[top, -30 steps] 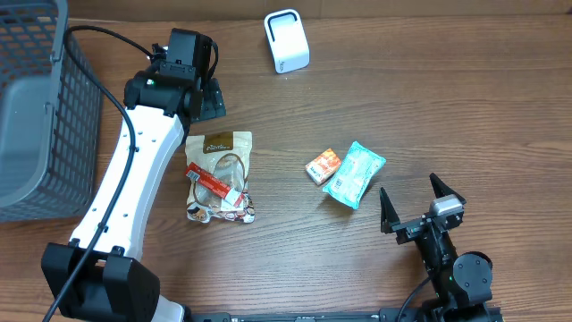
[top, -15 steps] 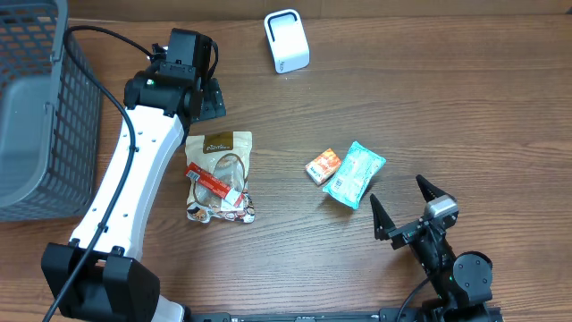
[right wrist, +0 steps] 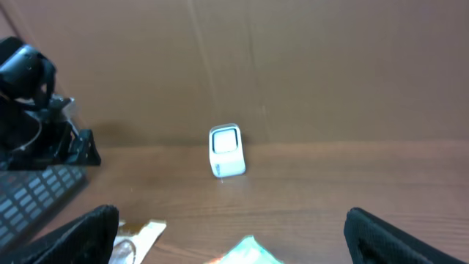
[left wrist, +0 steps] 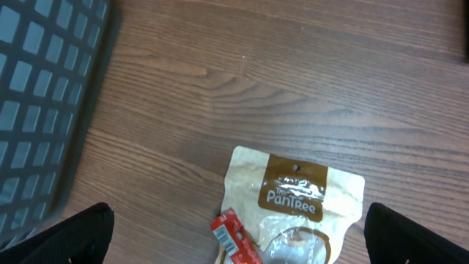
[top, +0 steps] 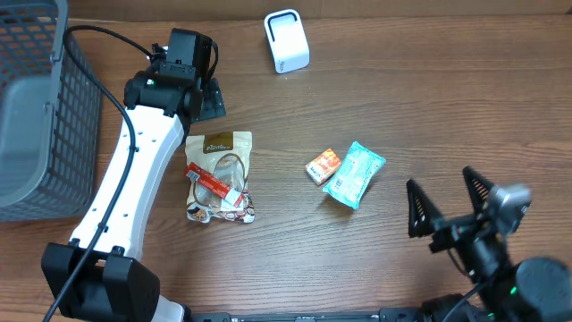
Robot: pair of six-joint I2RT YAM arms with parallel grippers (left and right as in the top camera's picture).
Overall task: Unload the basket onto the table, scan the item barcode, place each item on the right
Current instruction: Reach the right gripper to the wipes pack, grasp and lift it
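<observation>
One tan pouch [top: 219,161], one orange box [top: 323,165] and one teal packet [top: 355,173] lie on the desk [top: 429,107], with one white scanner [top: 287,41] behind them and one grey basket [top: 36,125] at the left. The left fingers [left wrist: 62,233] and the right fingers [top: 418,211] gape wide, empty.

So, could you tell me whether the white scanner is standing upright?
Upright: the scanner stands on its base in the right wrist view.

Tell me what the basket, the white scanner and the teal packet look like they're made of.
Basket: looks like grey moulded plastic, matte; the walls are an even square grid.
White scanner: probably hard plastic, smooth with a slight sheen and rounded corners.
Teal packet: seemingly thin plastic film; its surface looks crinkled and slightly shiny.
</observation>
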